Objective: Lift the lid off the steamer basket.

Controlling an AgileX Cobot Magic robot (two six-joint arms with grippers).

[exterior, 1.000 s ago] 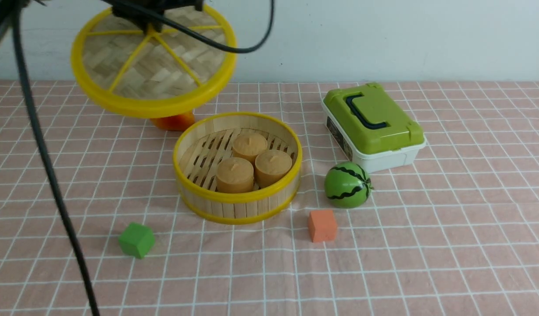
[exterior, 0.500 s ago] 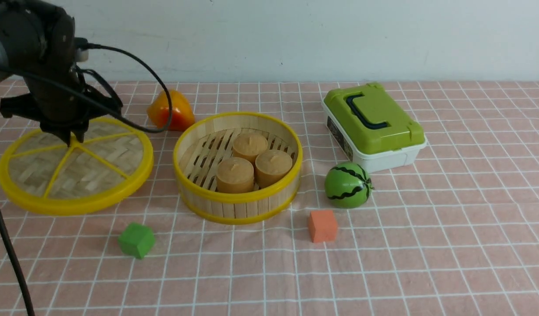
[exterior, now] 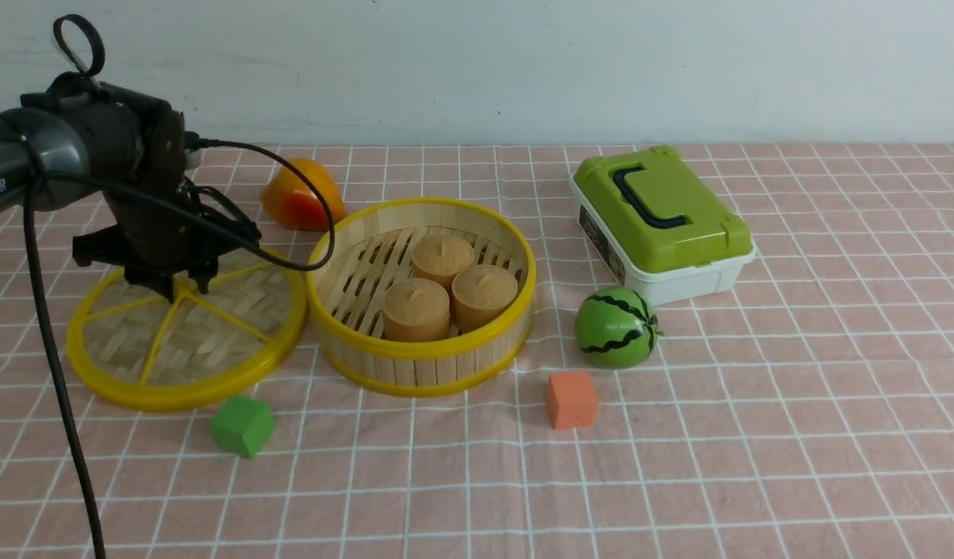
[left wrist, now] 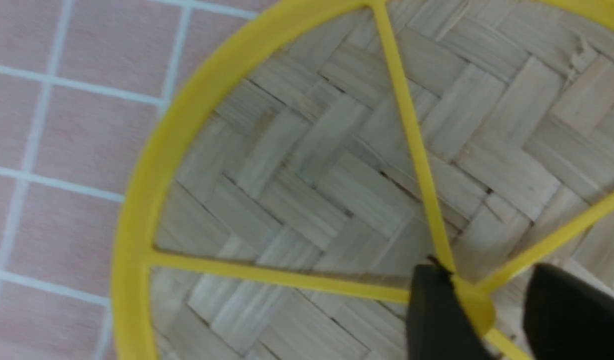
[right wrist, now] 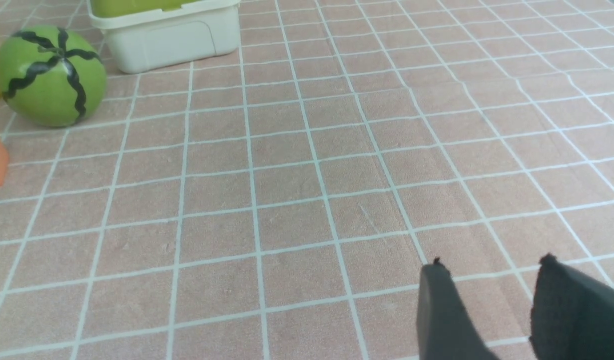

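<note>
Left arm comes in from the left, wrist bent downward. My left gripper (exterior: 183,291) straddles the centre knob (left wrist: 474,305), jaws parted, one finger touching it. The lid (exterior: 205,341) lies on the cloth (exterior: 678,466), just left of the steamer basket (exterior: 418,351). My right gripper (right wrist: 491,280) sits low over the cloth, jaws parted.

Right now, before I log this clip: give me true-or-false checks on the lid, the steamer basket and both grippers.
The lid sits on the steamer basket. False: it lies on the tablecloth left of the basket.
The basket holds three tan cakes. True.
The left gripper is at the lid's centre knob. True.
The right gripper holds the toy watermelon. False: it is empty and open; the watermelon sits on the tablecloth.
</note>
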